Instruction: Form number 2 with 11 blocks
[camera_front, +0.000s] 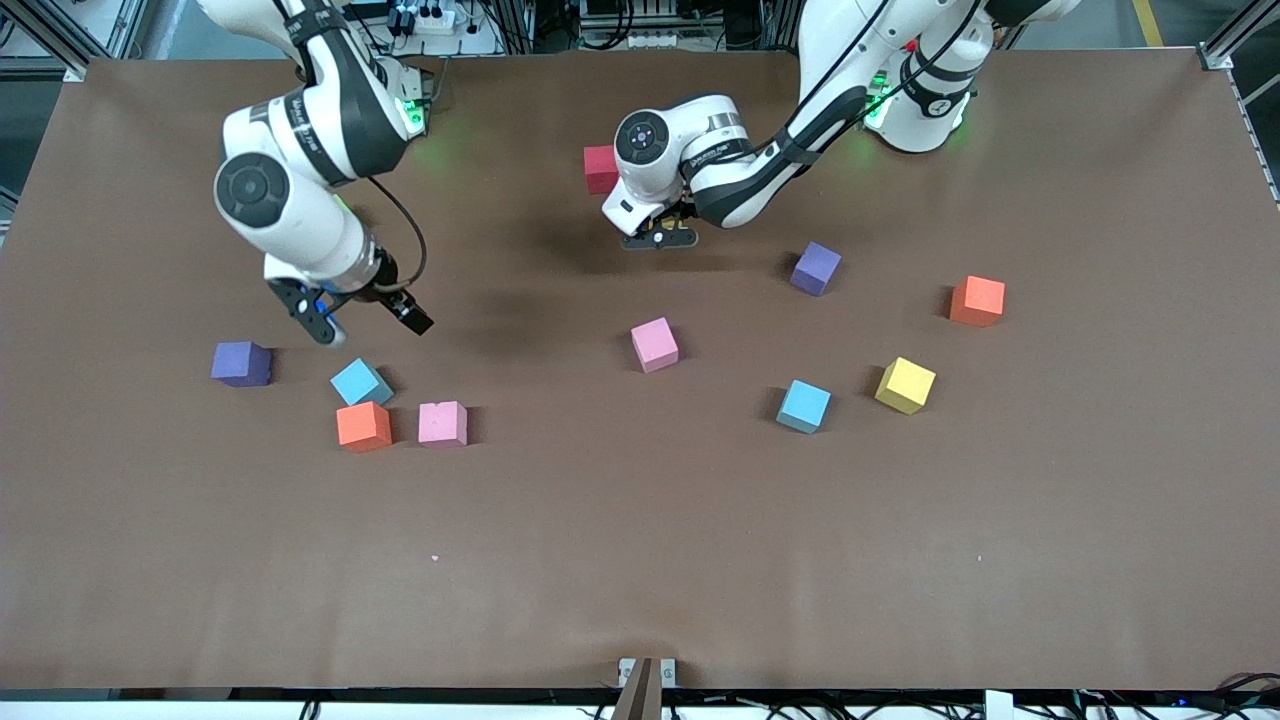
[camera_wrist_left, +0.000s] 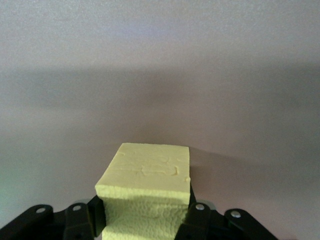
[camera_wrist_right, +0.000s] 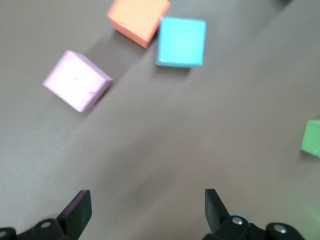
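Pale-yellow cube (camera_wrist_left: 145, 192) in left pincer (camera_wrist_left: 145, 220), wrist-view only

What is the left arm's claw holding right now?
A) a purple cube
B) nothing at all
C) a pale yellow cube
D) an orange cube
C: the left wrist view shows the left claw shut on a pale yellow cube, pinched between its two fingers.

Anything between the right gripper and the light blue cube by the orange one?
Nothing visible. The right gripper hangs with open jaws over bare table next to the light blue cube. The orange cube sits tight against that cube's nearer side and may crowd one jaw.
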